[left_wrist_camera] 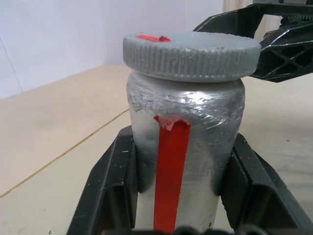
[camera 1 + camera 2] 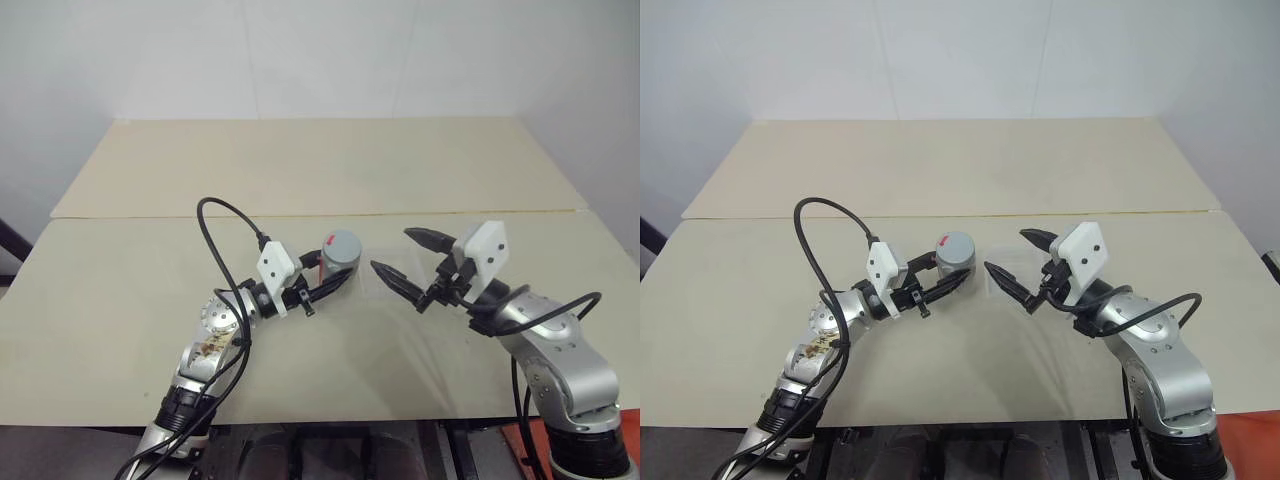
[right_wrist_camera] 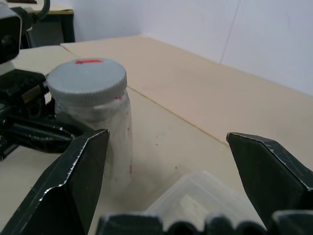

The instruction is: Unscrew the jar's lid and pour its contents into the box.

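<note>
A small silver-grey jar (image 2: 339,256) with a red stripe stands upright just above the table, its grey lid (image 1: 190,54) seated on top with a red mark. My left gripper (image 2: 335,278) is shut on the jar's lower body, one black finger (image 1: 110,196) on each side. My right gripper (image 2: 392,250) hangs open just right of the jar, level with the lid and apart from it. The clear plastic box (image 3: 205,196) lies on the table below the right gripper. The contents are hidden inside the jar.
The beige table (image 2: 300,170) is made of two boards with a seam running across behind the jar. A white wall rises behind it. A black cable (image 2: 225,250) loops above my left arm.
</note>
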Robot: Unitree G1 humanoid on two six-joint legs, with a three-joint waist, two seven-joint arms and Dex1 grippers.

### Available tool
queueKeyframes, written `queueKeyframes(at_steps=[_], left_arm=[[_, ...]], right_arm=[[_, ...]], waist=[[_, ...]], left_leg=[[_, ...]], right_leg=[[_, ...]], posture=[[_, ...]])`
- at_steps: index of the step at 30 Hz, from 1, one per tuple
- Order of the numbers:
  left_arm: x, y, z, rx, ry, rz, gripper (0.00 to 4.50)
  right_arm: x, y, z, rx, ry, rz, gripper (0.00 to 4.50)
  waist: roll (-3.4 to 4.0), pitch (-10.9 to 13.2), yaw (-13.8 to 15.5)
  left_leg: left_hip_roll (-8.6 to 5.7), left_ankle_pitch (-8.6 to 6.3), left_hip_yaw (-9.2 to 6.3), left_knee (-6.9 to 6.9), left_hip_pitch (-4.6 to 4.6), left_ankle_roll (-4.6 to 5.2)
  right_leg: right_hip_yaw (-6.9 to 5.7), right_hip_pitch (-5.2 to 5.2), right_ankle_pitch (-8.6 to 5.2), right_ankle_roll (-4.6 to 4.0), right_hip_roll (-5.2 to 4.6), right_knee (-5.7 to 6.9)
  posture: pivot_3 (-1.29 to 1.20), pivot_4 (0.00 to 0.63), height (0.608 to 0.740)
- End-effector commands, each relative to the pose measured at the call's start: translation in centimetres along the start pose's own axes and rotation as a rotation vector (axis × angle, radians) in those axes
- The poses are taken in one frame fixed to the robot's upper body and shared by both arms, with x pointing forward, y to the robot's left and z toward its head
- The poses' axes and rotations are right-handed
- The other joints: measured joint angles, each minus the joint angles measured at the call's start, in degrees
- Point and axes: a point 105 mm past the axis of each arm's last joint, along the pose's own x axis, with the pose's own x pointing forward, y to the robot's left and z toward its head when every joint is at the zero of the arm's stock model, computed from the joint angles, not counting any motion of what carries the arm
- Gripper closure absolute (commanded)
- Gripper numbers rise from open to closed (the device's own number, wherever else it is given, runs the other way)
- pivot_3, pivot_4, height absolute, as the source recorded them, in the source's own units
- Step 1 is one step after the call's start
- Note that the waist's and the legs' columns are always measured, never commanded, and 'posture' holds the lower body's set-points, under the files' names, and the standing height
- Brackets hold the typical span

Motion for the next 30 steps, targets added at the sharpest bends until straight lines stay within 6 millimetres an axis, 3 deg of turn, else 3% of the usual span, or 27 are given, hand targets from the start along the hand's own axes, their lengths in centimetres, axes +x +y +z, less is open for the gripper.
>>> queueKeyframes(at_steps=[1,7,17,25,30], left_arm=[[0.3,0.1,1.2,0.039,-0.045,-0.008,2.64],[0.6,-0.1,1.2,0.038,-0.052,-0.008,2.64],[0.5,-0.2,1.5,0.039,-0.056,0.001,2.64],[0.4,-0.1,1.6,0.038,-0.060,0.011,2.64],[0.4,-0.2,1.3,0.031,-0.057,0.014,2.64]], right_arm=[[-0.3,1.9,2.7,-0.058,-0.087,0.114,0.02],[1.7,3.7,4.3,-0.047,-0.166,0.160,0.02],[5.8,3.6,4.2,-0.043,-0.215,0.079,0.02],[5.9,2.9,3.9,-0.050,-0.215,0.019,0.02],[4.8,2.3,3.0,-0.046,-0.180,0.000,0.02]], waist=[[0.00,0.00,-0.03],[0.00,0.00,-0.25],[0.00,0.00,-0.07],[0.00,0.00,-0.11],[0.00,0.00,-0.03]], left_leg=[[0.00,0.00,0.00,0.00,0.00,0.01],[0.02,0.00,-0.01,0.01,0.04,0.01],[-0.01,0.01,-0.01,0.01,0.00,-0.01],[-0.01,0.01,0.00,0.01,0.00,-0.02],[-0.01,0.01,0.00,0.01,0.00,-0.02]], right_leg=[[0.00,0.00,0.00,0.00,0.00,-0.01],[0.03,0.01,0.00,0.00,0.00,-0.02],[-0.03,0.01,0.00,0.00,0.00,0.04],[-0.03,0.00,0.00,0.00,0.02,0.05],[-0.03,0.01,0.00,0.00,0.02,0.04]], posture=[[0.00,0.150,0.740],[0.00,0.150,0.740],[0.00,0.150,0.740],[0.00,0.150,0.740],[0.00,0.150,0.740]])
